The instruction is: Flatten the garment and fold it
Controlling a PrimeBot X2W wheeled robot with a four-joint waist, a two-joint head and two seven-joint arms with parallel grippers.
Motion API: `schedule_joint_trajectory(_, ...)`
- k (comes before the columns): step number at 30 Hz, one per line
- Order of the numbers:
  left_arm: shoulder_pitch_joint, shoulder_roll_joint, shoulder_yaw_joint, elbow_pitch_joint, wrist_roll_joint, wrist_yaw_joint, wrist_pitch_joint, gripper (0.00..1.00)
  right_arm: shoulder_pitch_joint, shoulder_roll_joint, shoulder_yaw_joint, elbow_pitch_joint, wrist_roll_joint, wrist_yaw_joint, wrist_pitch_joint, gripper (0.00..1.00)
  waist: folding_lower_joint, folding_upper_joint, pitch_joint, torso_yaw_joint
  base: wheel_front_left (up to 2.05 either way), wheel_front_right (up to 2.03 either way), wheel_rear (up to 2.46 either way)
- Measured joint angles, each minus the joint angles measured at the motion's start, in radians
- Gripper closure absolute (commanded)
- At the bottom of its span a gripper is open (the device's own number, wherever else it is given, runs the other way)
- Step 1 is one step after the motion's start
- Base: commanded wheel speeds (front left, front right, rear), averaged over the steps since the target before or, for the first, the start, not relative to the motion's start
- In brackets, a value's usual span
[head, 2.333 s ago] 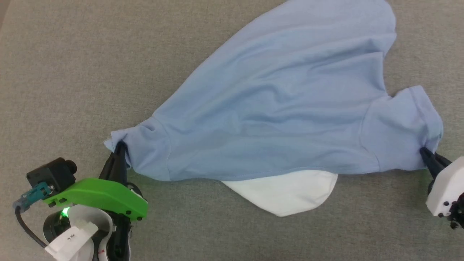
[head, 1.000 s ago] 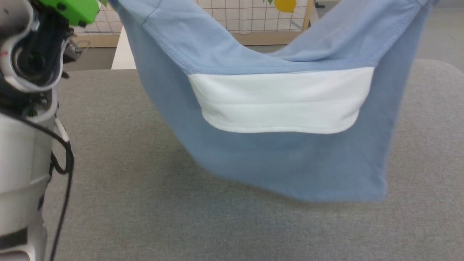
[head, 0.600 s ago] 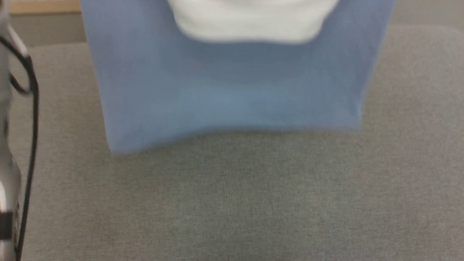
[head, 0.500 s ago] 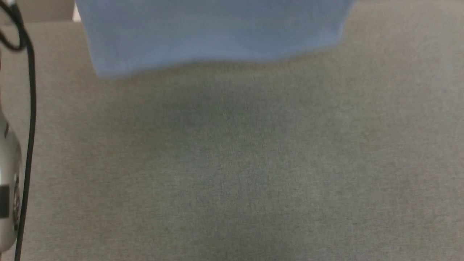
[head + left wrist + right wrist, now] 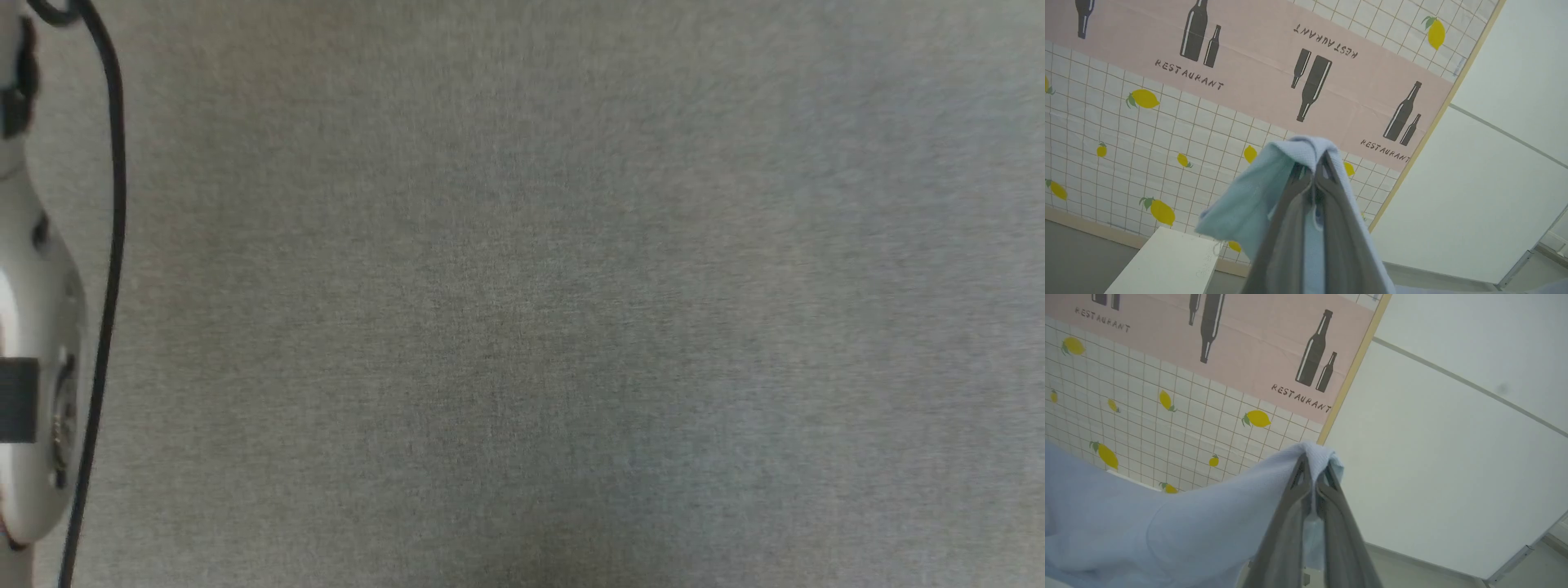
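Blue soft cloth of the garment is being pinched by the left gripper, its two fingers pressed together on a bunched edge, high up in front of the lemon wall. Another bunched edge is being pinched the same way by the right gripper, with the cloth sagging away to the left. A grey table is being shown below, with a pale forearm and a black cable at its left.

Grey fabric surface; lemon-and-bottle wall banner behind a white box.
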Motion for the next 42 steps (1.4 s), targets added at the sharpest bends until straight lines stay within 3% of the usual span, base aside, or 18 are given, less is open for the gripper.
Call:
schedule_joint_trajectory(6, 0.096, -0.002, 0.013, 0.028, -0.060, -0.073, -0.016, 1.00, 0.060, -0.039, 0.054, 0.039, 0.066, 0.000, -0.053, 1.00, 0.0001, 0.0000, 0.065, 0.010, 0.00, 0.00, 0.00)
schedule_joint_trajectory(11, 0.196, -0.002, 0.014, -0.028, -0.109, -0.102, 0.021, 1.00, 0.147, -0.077, 0.086, -0.010, 0.178, 0.000, -0.069, 1.00, 0.0001, 0.0000, 0.060, 0.020, 0.00, 0.00, 0.00)
schedule_joint_trajectory(17, 0.409, 0.001, 0.042, -0.196, -0.193, -0.089, 0.106, 1.00, 0.345, -0.137, 0.068, -0.168, 0.305, 0.000, -0.050, 1.00, 0.0000, 0.0000, 0.000, 0.022, 0.00, 0.00, 0.00)
schedule_joint_trajectory(24, 0.755, 0.089, 0.029, -0.436, -0.211, -0.039, 0.194, 1.00, 0.707, -0.157, -0.060, -0.385, 0.376, 0.000, 0.023, 1.00, -0.0001, 0.0000, -0.101, 0.022, 0.00, 0.00, 0.00)
schedule_joint_trajectory(32, 1.173, 0.145, 0.024, -0.694, -0.221, 0.020, 0.212, 1.00, 1.113, -0.053, -0.234, -0.630, 0.376, 0.000, 0.105, 1.00, -0.0002, 0.0000, -0.213, 0.023, 0.00, 0.00, 0.00)
schedule_joint_trajectory(38, 1.438, 0.196, -0.010, -0.785, -0.206, 0.028, 0.210, 1.00, 1.366, 0.067, -0.333, -0.751, 0.358, 0.000, 0.148, 1.00, -0.0002, 0.0000, -0.283, 0.027, 0.00, 0.00, 0.00)
schedule_joint_trajectory(42, 1.585, 0.228, -0.058, -0.815, -0.201, 0.001, 0.209, 1.00, 1.533, 0.141, -0.384, -0.800, 0.352, 0.000, 0.193, 1.00, -0.0002, 0.0000, -0.327, 0.032, 0.00, 0.00, 0.00)
